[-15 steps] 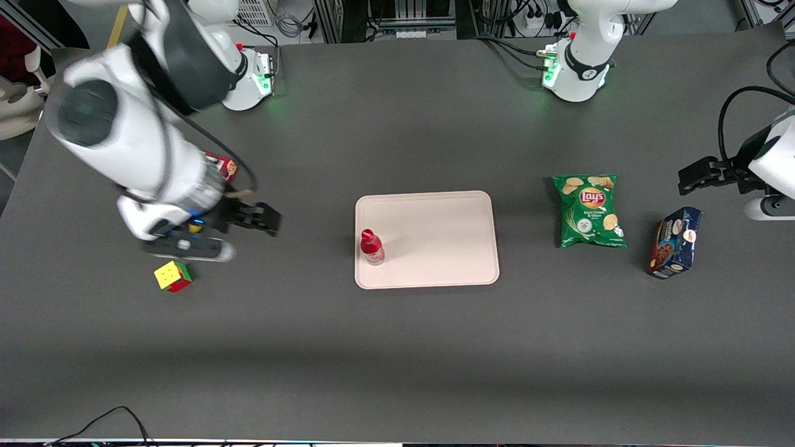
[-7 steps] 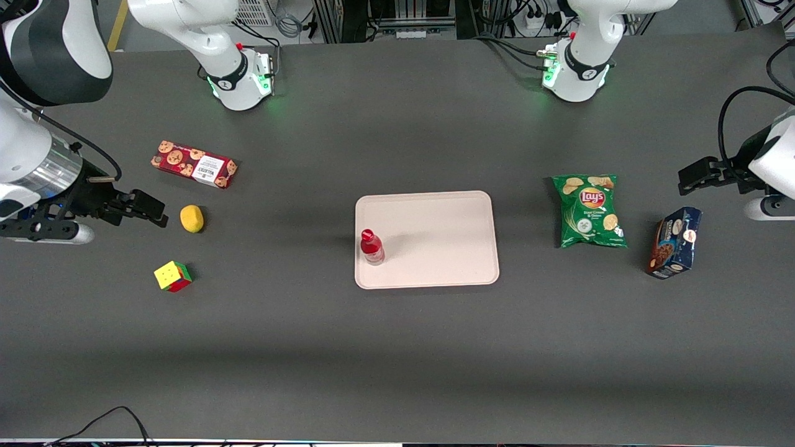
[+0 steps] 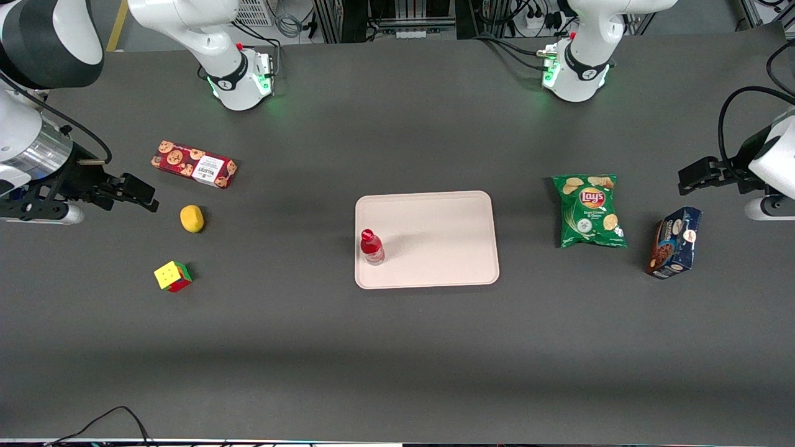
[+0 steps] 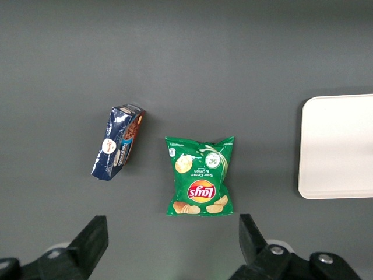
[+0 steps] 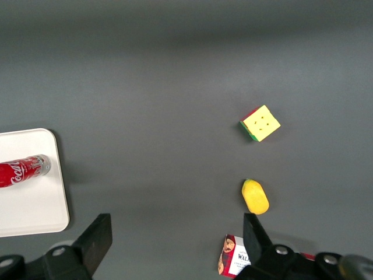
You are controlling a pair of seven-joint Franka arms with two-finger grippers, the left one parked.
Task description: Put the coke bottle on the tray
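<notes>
Upright coke bottle (image 3: 372,247) on tray (image 3: 435,242); hand (image 3: 141,195) apart, open

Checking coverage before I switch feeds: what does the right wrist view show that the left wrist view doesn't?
Only the right wrist view: the coke bottle on the tray, near the tray edge closest to the working arm, plus the puzzle cube, the yellow lemon-like object and part of the red cookie box. The open claw hangs above bare table, well away from the bottle.

Only the left wrist view: the green Lay's chip bag and the dark blue cookie box.

Both: a part of the tray and the dark table.
</notes>
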